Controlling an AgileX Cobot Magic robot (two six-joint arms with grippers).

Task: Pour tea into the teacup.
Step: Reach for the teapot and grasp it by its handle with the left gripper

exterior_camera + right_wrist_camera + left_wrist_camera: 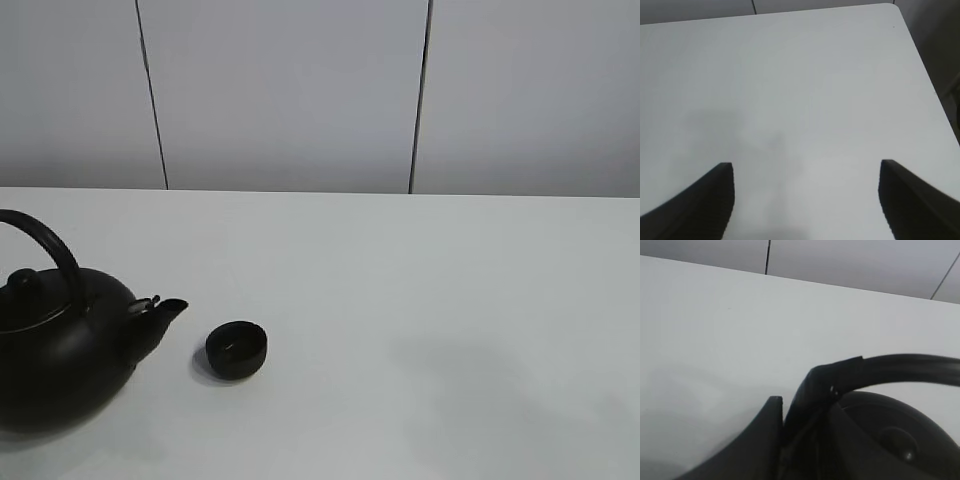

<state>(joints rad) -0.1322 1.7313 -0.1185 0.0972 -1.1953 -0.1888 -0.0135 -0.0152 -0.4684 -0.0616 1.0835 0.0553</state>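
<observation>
Now we are clamping our left pincer [802, 402] on the teapot handle [900, 367] by the bench's [420, 300] left edge, with the teacup [237, 349] beside the spout [170, 308]. Our right pincer [805, 175] is hanging with its jaws apart.

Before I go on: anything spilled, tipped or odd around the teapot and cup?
Nothing stands out. The teapot sits upright with its lid on, spout toward the teacup, which stands upright just clear of it. No puddle or drips show on the table around them.
</observation>
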